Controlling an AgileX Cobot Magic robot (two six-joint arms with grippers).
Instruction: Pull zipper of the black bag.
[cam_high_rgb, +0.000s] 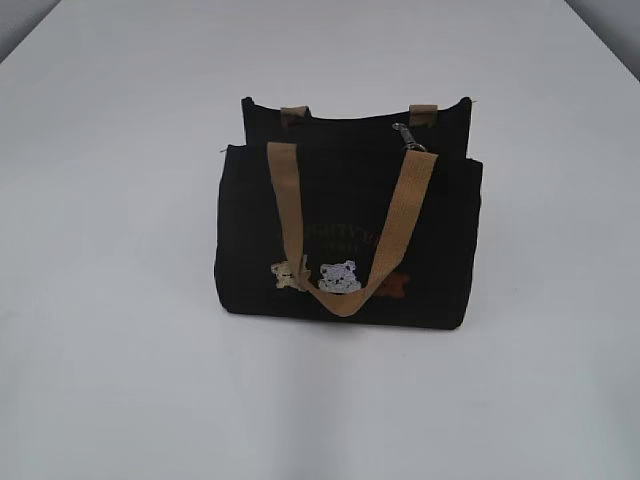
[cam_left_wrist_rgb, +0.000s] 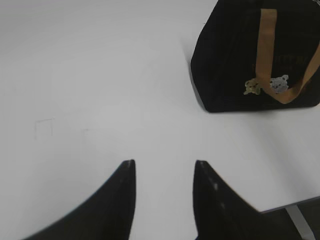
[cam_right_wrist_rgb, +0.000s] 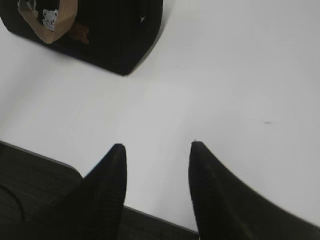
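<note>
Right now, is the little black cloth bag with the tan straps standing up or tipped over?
Standing up. The black cloth bag rests on its flat bottom on the white table, opening on top, one tan webbing strap drooping down its front.

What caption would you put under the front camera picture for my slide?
A black bag with tan handles stands alone on a white table, its silver zipper pull showing at the top.

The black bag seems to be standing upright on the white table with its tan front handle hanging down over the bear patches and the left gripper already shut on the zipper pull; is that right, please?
Not quite. The left gripper is open and holds nothing; the left wrist view shows it well short of the black bag. The zipper pull sits untouched at the top. The rest holds: upright on the white table, tan front handle hanging over the bear patches.
</note>
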